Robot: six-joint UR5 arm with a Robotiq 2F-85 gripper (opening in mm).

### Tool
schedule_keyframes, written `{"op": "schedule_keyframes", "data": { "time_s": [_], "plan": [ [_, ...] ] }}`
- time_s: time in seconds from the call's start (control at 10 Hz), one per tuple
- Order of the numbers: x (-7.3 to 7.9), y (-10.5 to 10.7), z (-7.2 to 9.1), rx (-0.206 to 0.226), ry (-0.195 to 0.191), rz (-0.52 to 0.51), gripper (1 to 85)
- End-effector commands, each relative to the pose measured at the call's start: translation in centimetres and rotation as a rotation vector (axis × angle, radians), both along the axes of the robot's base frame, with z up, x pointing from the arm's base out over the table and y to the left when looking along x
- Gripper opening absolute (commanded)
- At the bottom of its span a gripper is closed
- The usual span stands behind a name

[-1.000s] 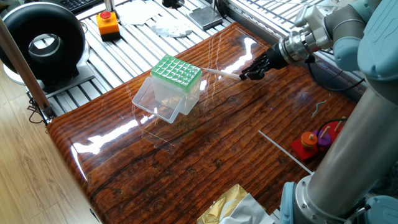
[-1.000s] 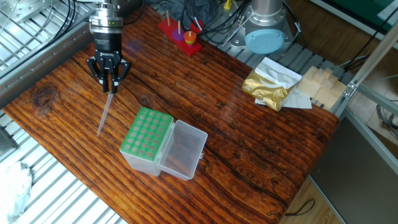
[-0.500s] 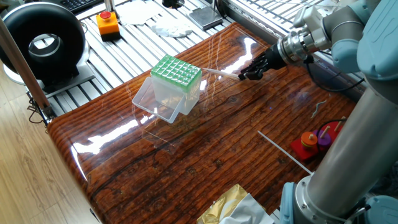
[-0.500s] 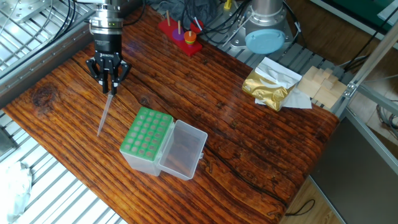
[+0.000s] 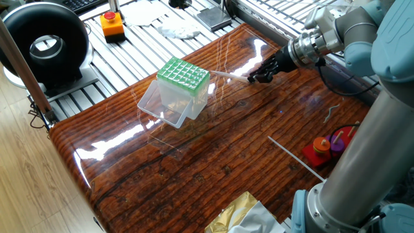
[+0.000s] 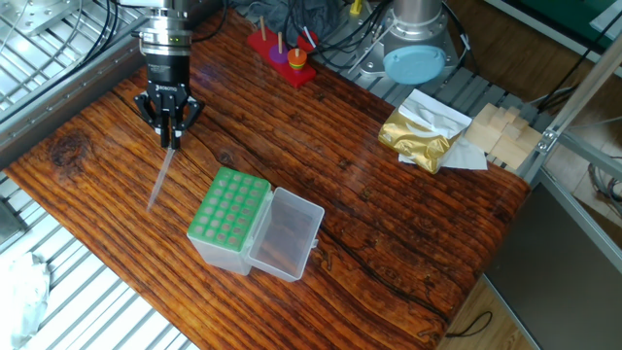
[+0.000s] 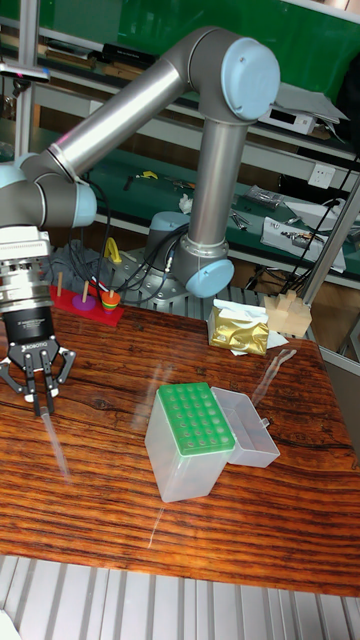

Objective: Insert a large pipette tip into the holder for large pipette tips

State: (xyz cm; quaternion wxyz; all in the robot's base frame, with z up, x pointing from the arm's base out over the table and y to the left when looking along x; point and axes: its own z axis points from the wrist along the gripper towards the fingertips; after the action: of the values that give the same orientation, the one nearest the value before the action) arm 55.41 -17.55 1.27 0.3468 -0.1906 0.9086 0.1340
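My gripper (image 5: 261, 75) (image 6: 168, 134) (image 7: 40, 392) is shut on the wide end of the large pipette tip (image 5: 229, 76) (image 6: 158, 179) (image 7: 56, 442), a slim translucent-white tube. The tip slants away from the fingers, its narrow end pointing near the holder's corner. The holder for large pipette tips (image 5: 184, 76) (image 6: 229, 208) (image 7: 192, 420) is a clear box with a green gridded rack. Its clear lid (image 6: 289, 233) lies open beside it. In the tall fixed view the gripper is left of the holder and apart from it.
A thin grey rod (image 5: 296, 157) sticks out from the robot's base over the wooden table near a red peg stand with coloured rings (image 5: 321, 148) (image 6: 282, 52). A gold foil bag (image 6: 416, 137) and wooden blocks (image 6: 501, 132) sit at one end. The robot's base (image 6: 418, 53) stands behind.
The gripper has shifted slightly with the pipette tip still in it, and the tip's free end has swung a little. The holder has not moved.
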Motion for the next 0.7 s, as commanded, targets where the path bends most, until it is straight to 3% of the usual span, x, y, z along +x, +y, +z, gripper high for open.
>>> {"op": "schedule_keyframes", "data": {
  "time_s": [0.0,0.3,0.6],
  "plan": [
    [0.22,-0.44,0.22,0.005,-0.004,-0.020,22.0],
    [0.29,-0.83,0.10,0.001,0.003,-0.042,12.7],
    [0.37,-1.11,0.02,-0.006,0.005,-0.053,9.7]
  ]
}}
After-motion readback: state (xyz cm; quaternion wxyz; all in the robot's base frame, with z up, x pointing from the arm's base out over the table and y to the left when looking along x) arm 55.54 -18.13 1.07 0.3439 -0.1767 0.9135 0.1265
